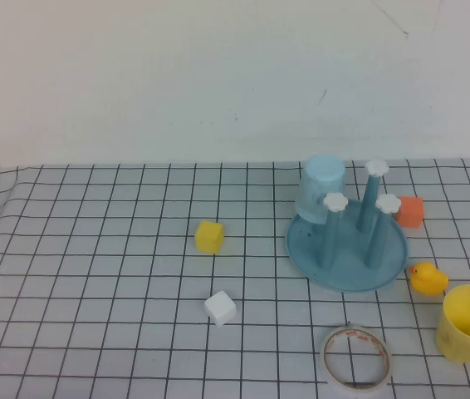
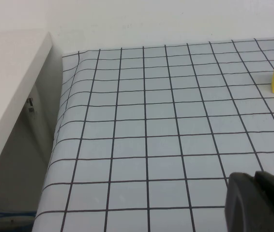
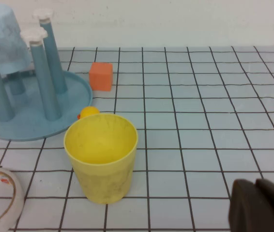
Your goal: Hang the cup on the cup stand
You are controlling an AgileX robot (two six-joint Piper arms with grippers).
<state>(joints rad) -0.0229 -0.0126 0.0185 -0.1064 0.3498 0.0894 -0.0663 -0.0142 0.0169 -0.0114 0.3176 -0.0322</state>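
The yellow cup stands upright, mouth up, near the table's front right edge; in the right wrist view the cup is close in front. The cup stand sits right of centre, its blue-grey dish carrying white-capped pegs, with a pale blue cup upside down on its back peg. My right gripper is shut and empty, well above the cloth beside the yellow cup. My left gripper is shut and empty over the table's left part. Neither arm shows in the high view.
A yellow cube and a white cube lie left of the stand. An orange cube and a yellow duck sit to the stand's right. A tape roll lies at the front edge. A white surface borders the table's left.
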